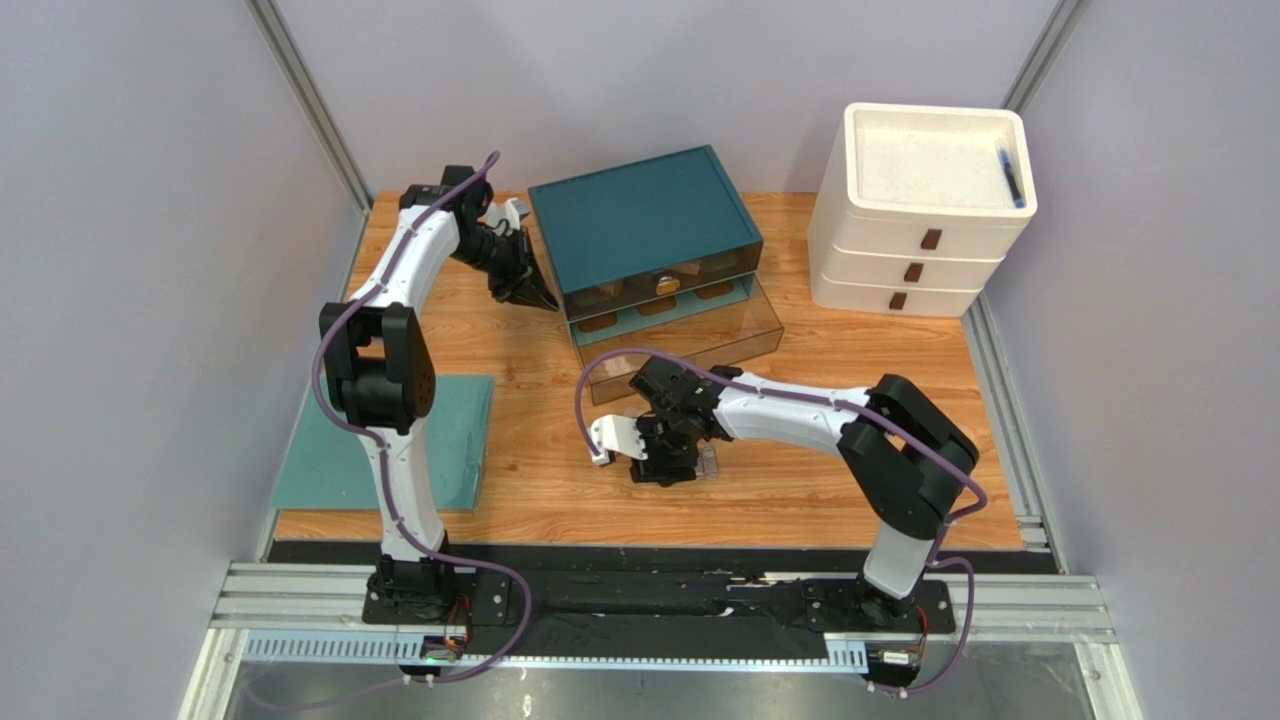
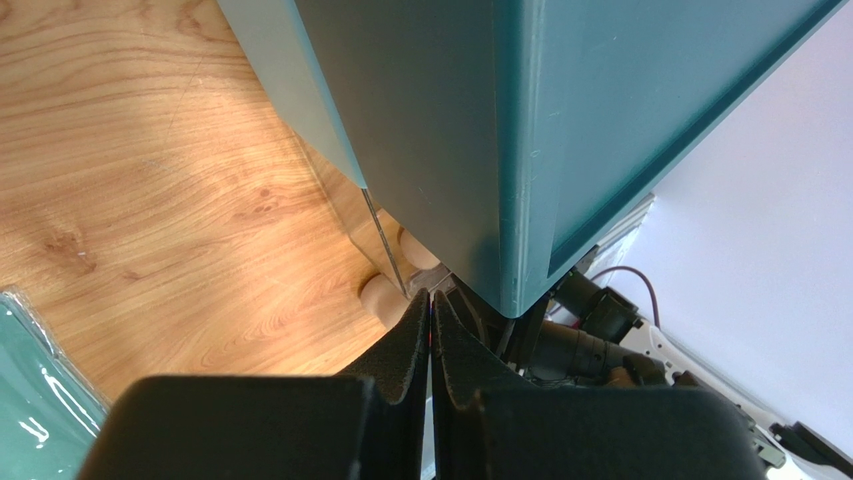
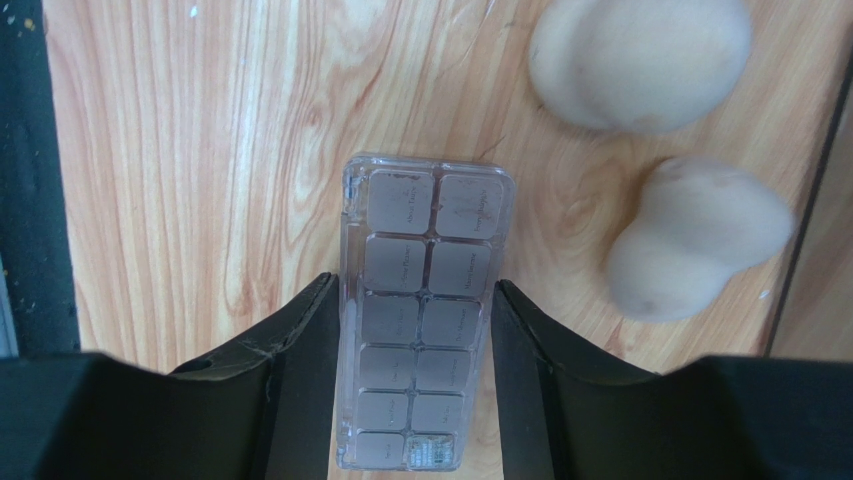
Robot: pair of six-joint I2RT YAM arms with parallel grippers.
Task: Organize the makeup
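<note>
A teal organizer (image 1: 643,210) stands at the back of the tabletop (image 1: 781,495), its clear lower drawer (image 1: 684,338) pulled out; a white drawer unit (image 1: 917,225) sits to its right with a blue pen (image 1: 1011,176) on top; a teal mat (image 1: 458,443) lies at the left edge. The left end effector (image 2: 431,305) has its fingers together, tips right at the organizer's front left corner, beside the clear drawer wall. The palette (image 3: 420,310) lies flat on the tabletop in front of the drawer; it is a clear case with two columns of grey-brown squares. The right end effector (image 3: 412,288) is clamped across its long sides; two beige sponges (image 3: 641,60) lie just beside it, apart from the fingers.
</note>
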